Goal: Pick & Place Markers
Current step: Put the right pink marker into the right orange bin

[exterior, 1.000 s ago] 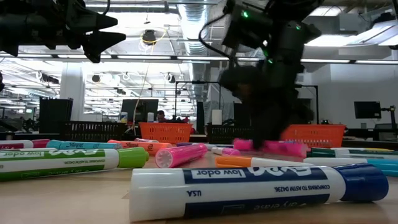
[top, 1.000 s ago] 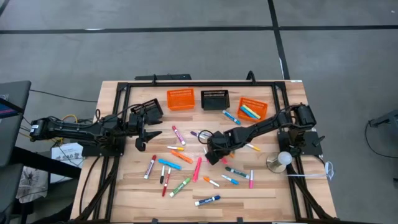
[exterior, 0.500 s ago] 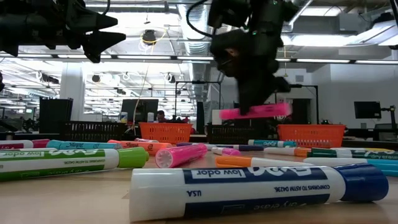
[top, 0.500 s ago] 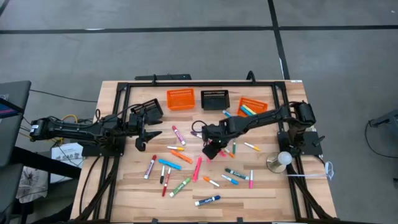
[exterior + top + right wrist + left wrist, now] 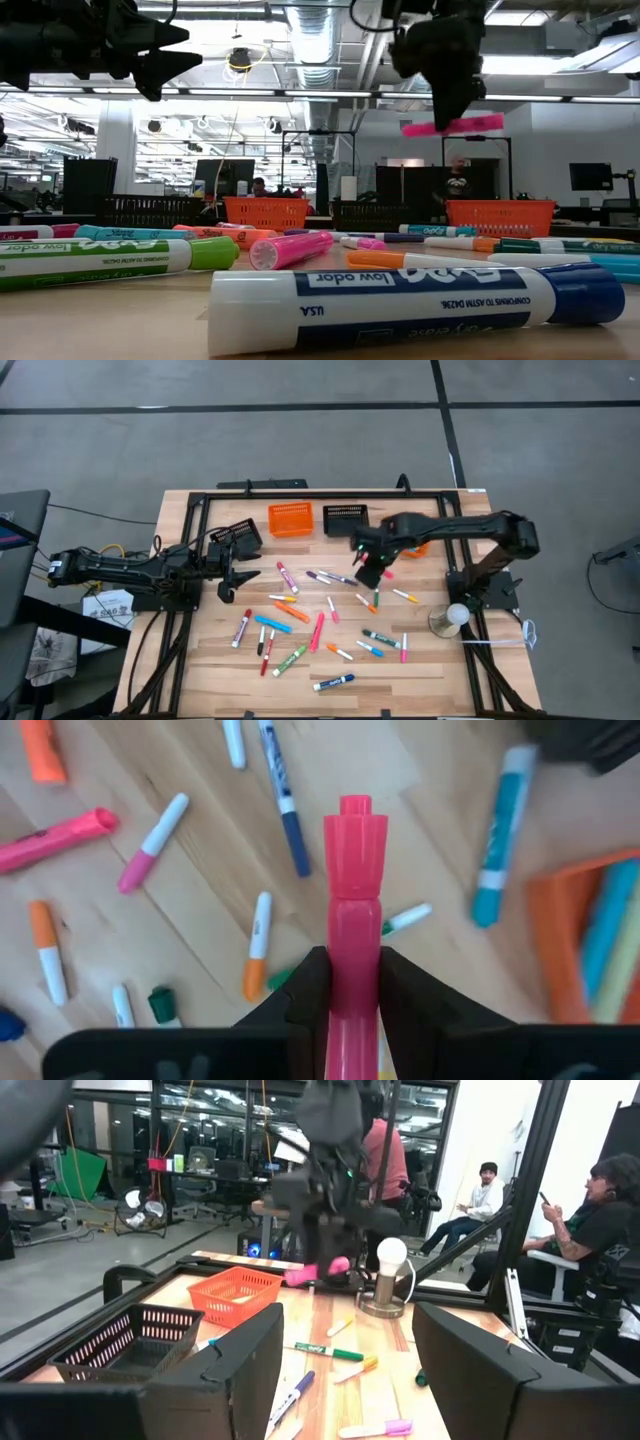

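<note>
Many markers (image 5: 300,615) in mixed colours lie scattered flat on the wooden table (image 5: 200,660). My right gripper (image 5: 368,562) hangs high over the table's far right part, shut on a pink marker (image 5: 452,125), also seen in the right wrist view as the pink marker (image 5: 355,870). An orange basket (image 5: 590,940) holding blue and yellow markers lies just beyond it. My left gripper (image 5: 237,575) waits at the table's left, open, with nothing between its fingers (image 5: 230,1370). My right gripper pinches the pink marker's barrel (image 5: 355,955) between its two fingers (image 5: 308,988), about midway along it. The fingers come from above, pointing down, and lie across the marker. The marker hangs nearly level, lifted well clear of the table, cap end sticking out ahead.
Along the far edge stand an orange basket (image 5: 290,518), a black basket (image 5: 345,519) and the right orange basket (image 5: 500,212); another black basket (image 5: 238,535) sits by my left gripper. A white bulb on a round base (image 5: 455,615) stands at the right edge.
My right gripper has risen steeply and gone toward the table's far right, toward the right orange basket, rolling its wrist as it went. The pink marker came up off the table with it and now hangs level, high above the other markers.
</note>
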Controlling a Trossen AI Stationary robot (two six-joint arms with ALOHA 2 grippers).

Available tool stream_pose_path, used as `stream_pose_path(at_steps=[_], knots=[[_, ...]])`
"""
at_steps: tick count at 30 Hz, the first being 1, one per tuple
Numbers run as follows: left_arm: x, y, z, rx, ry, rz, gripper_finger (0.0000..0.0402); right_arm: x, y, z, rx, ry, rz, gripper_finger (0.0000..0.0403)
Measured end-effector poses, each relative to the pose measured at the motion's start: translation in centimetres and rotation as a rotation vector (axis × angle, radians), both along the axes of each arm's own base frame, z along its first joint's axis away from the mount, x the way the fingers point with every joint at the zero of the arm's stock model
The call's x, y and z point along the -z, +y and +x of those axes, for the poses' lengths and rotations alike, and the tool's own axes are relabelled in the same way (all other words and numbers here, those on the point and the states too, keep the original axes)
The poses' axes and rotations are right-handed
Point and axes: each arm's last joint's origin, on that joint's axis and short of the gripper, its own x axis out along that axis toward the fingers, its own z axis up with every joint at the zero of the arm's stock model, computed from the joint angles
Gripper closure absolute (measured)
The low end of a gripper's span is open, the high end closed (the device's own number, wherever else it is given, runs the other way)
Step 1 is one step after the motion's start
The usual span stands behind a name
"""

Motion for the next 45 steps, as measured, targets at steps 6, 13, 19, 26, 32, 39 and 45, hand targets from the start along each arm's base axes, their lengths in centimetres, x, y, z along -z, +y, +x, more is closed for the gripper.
stream_pose_path(at_steps=[6, 13, 19, 26, 32, 39, 45], knots=[[0.0, 0.0, 0.0, 0.0, 0.0, 0.0, 0.0179, -2.0, -1.2, -1.5, -0.206, -0.112, 0.139, 0.0342], [0.0, 0.0, 0.0, 0.0, 0.0, 0.0, 0.0179, -4.8, -2.8, -1.8, -0.431, -0.532, 0.563, 0.034], [0.0, 0.0, 0.0, 0.0, 0.0, 0.0, 0.0179, -7.0, -4.1, -1.3, -0.605, -0.842, 0.732, 0.034], [0.0, 0.0, 0.0, 0.0, 0.0, 0.0, 0.0179, -7.2, -4.9, -1.4, -0.62, -0.886, 0.727, 0.0339], [0.0, 0.0, 0.0, 0.0, 0.0, 0.0, 0.0179, -4.8, -5.4, -2.9, -0.35, -0.485, 0.324, 0.0339], [0.0, 0.0, 0.0, 0.0, 0.0, 0.0, 0.0179, -3.4, -7.9, -5.2, -0.062, 0.024, -0.274, 0.0339], [0.0, 0.0, 0.0, 0.0, 0.0, 0.0, 0.0179, -1.7, -11.2, -5.8, 0.065, 0.141, -0.249, 0.0339]])
